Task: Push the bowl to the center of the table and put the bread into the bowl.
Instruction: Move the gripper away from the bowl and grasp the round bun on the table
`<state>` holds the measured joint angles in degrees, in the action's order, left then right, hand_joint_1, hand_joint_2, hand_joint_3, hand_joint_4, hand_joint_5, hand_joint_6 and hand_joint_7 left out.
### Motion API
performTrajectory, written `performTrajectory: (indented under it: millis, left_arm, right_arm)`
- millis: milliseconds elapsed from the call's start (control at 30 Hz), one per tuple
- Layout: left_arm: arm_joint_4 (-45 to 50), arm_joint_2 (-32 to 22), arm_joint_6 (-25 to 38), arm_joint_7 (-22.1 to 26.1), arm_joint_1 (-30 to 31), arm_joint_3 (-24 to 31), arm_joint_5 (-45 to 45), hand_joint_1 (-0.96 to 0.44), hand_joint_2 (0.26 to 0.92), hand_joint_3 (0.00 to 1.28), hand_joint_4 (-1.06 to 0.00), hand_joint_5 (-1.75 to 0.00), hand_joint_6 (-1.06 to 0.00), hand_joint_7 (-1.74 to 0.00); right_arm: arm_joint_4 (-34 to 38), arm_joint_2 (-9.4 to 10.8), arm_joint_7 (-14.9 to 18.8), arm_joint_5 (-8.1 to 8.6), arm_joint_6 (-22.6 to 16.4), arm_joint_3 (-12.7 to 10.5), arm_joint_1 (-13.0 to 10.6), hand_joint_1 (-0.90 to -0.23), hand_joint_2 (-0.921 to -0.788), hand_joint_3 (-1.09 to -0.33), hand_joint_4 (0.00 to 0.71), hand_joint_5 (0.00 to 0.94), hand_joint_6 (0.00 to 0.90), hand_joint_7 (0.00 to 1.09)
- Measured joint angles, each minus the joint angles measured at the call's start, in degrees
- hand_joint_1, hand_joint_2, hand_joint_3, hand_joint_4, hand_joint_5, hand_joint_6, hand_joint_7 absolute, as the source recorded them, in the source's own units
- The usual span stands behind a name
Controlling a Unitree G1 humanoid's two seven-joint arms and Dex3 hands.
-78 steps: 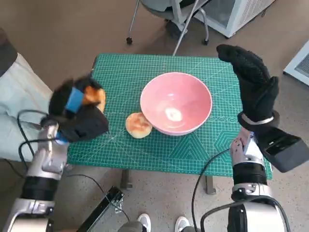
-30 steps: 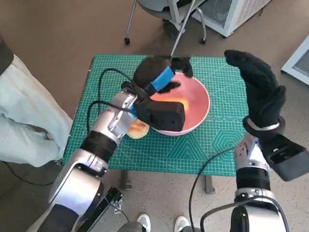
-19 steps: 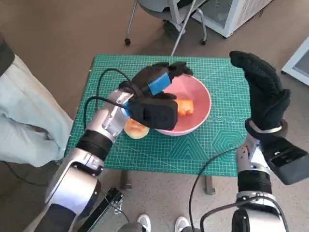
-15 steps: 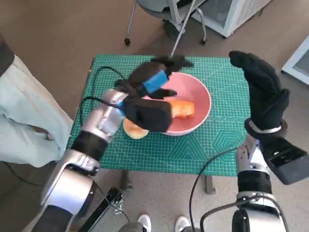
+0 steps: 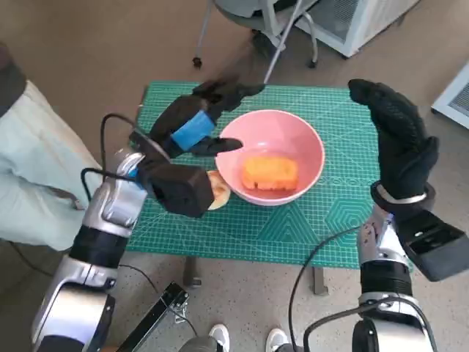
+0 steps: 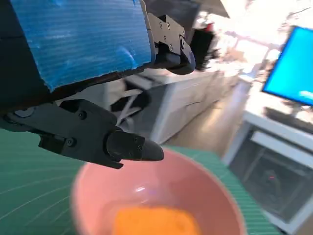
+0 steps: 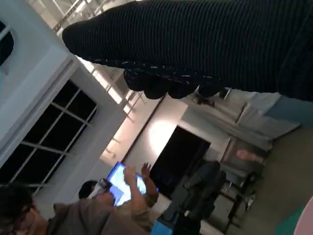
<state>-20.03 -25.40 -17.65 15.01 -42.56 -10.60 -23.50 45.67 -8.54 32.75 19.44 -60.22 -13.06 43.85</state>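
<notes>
Bowl (image 5: 272, 158): pink, near the middle of the green bench (image 5: 330, 220), open mat on every side.
Bread (image 5: 270, 173): orange piece lying inside the bowl.
Round bun (image 5: 218, 190): touching the bowl's left rim.
Left robot hand (image 5: 194, 126): released, fingers spread above the bowl's left edge.
Right robot hand (image 5: 396, 139): released, raised flat, right of the bowl.

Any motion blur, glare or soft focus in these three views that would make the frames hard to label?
Head view: evenly lit, sharp, only the left robot hand fingertips smear slightly. Left wrist view: the pink bowl and bread are soft, the background window glare blows out. Right wrist view: dim and tilted, the glove of the right robot hand dark against bright lights.
</notes>
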Motion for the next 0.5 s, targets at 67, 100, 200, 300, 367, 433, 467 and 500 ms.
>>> performTrajectory:
  millis: [67, 100, 200, 300, 367, 433, 467, 500]
  left_arm:
    - [4.50, -1.36, -0.11, 0.06, 3.58, 1.78, 0.71, -0.35, 0.899, 0.03, -0.22, -0.01, -0.35, -0.14]
    - [6.54, -2.00, -0.18, 0.10, 5.36, 2.76, 1.10, -0.35, 0.900, 0.03, -0.22, -0.01, -0.35, -0.14]
    - [13.16, -4.09, -0.19, 0.41, 11.32, 6.05, 2.42, -0.39, 0.906, 0.02, -0.22, 0.00, -0.34, -0.12]
    - [17.59, -5.90, -0.13, 0.73, 16.02, 8.60, 3.80, -0.41, 0.909, 0.02, -0.22, 0.00, -0.33, -0.11]
    - [18.68, -6.49, 0.14, 0.80, 17.76, 9.51, 4.05, -0.42, 0.911, 0.02, -0.21, 0.00, -0.33, -0.11]
    - [18.87, -6.92, 0.22, 0.79, 19.16, 10.01, 4.20, -0.43, 0.912, 0.01, -0.21, 0.00, -0.33, -0.11]
    - [18.82, -7.08, 0.23, 0.79, 19.68, 10.13, 4.19, -0.43, 0.913, 0.01, -0.21, 0.00, -0.32, -0.10]
    - [18.71, -7.21, 0.23, 0.78, 20.12, 10.17, 4.18, -0.44, 0.914, 0.01, -0.21, 0.00, -0.32, -0.10]
  right_arm:
    - [0.00, -0.07, 0.00, 0.08, 0.02, 0.00, 0.04, -0.612, -0.921, -0.700, 0.350, 0.002, 0.053, 0.80]
    - [0.01, -0.12, 0.01, 0.09, 0.06, 0.00, 0.04, -0.611, -0.921, -0.700, 0.350, 0.002, 0.053, 0.80]
    - [0.17, -0.25, 0.18, 0.20, 0.45, 0.05, 0.01, -0.608, -0.921, -0.700, 0.350, 0.002, 0.055, 0.80]
    - [0.44, -0.49, 0.39, 0.60, 1.08, 0.06, -0.06, -0.608, -0.921, -0.701, 0.347, 0.000, 0.058, 0.81]
    - [0.47, -0.43, 0.61, 0.66, 1.32, 0.16, -0.05, -0.608, -0.921, -0.701, 0.345, 0.000, 0.059, 0.81]
    - [0.51, -0.17, 1.14, 0.75, 1.55, 0.43, -0.02, -0.611, -0.921, -0.701, 0.345, 0.001, 0.059, 0.81]
    - [0.53, -0.05, 1.40, 0.80, 1.61, 0.59, 0.00, -0.612, -0.921, -0.701, 0.345, 0.001, 0.059, 0.81]
    - [0.53, 0.10, 1.65, 0.78, 1.64, 0.76, 0.02, -0.613, -0.921, -0.701, 0.345, 0.001, 0.059, 0.82]
